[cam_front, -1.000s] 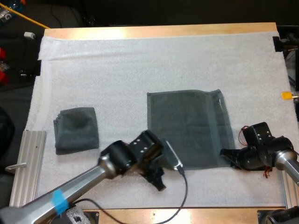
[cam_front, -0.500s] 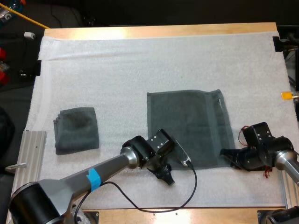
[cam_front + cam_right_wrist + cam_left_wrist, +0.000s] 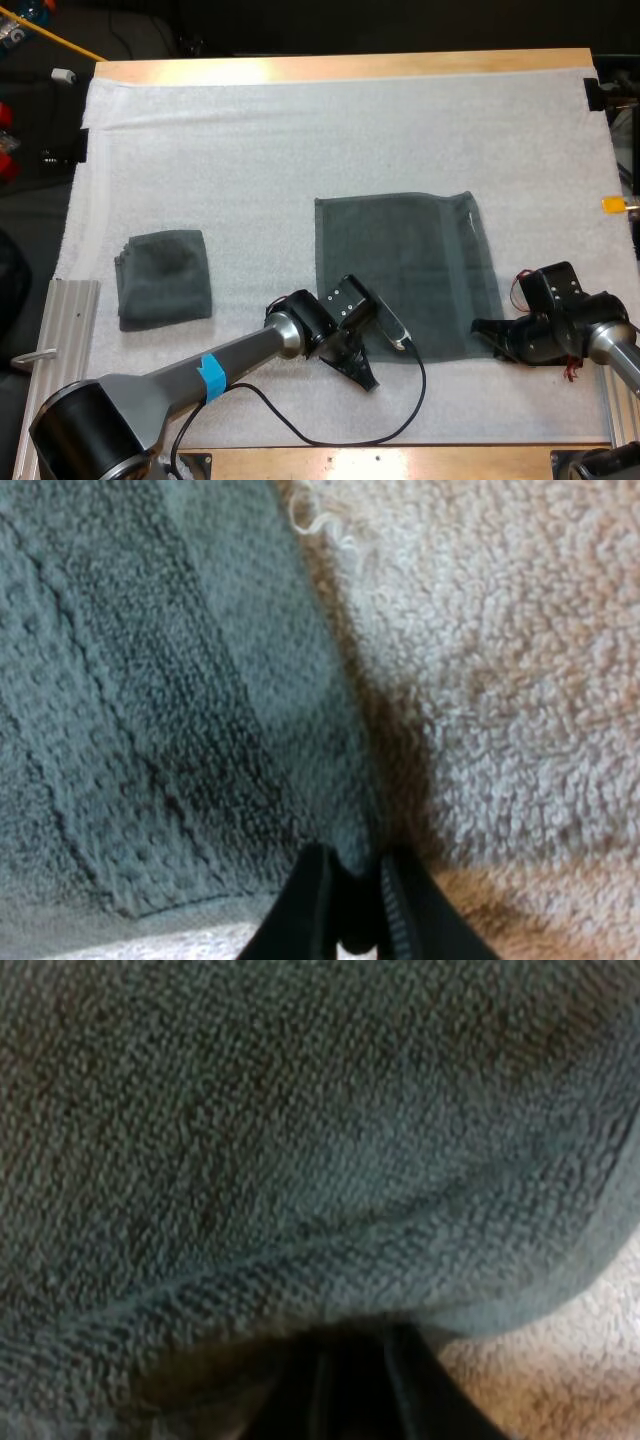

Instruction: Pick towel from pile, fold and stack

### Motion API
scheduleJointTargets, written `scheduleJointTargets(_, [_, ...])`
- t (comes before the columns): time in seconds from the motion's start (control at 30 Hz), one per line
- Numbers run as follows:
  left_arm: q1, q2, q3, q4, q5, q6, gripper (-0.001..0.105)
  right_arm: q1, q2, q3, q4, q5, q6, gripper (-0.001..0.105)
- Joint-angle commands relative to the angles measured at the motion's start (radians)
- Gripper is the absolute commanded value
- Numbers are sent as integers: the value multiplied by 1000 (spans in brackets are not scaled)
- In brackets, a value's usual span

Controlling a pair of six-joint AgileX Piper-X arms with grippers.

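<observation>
Right gripper: your right gripper (image 3: 482,330) sits low at the right of the high view, at the near right corner of the spread dark grey-green terry towel (image 3: 400,270). In its wrist view the black fingers are drawn together with the towel's hem nipped between them, so it is gripping that corner.
Left gripper: your left gripper (image 3: 360,370) is in the lower centre of the high view, at the towel's near left corner. Its wrist view has the hem bulging right at its tip, but you cannot tell whether it has closed on the cloth.
Why the two corners: one gripper at each end of the near edge lets you lift that edge as a straight line and carry it over the far edge, which I judge to be the first fold.
Towel: it lies flat and nearly square on the white fleecy mat (image 3: 300,130), right of centre in the high view, with no crease showing, so no fold looks made yet.
Stack spot: a folded dark grey-green towel square (image 3: 165,275) rests at the left of the high view, well apart from the spread one, likely where the finished fold belongs.
Caution: confirm the left grasp before you raise anything, or the edge may come up skewed.
</observation>
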Motion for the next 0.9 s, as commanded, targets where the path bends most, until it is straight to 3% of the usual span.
scheduleJointTargets(0.0, [-1,9,-8,1,2,-16,0,1,-9,2,16,-10,-9,0])
scheduleJointTargets(0.37, [-1,-101,-99,140,2,-16,0,1,-136,-23,25,-48,-9,0])
scheduleJointTargets(0.87, [-16,-429,-98,333,4,-16,0,1,-503,-170,306,-77,-7,0])
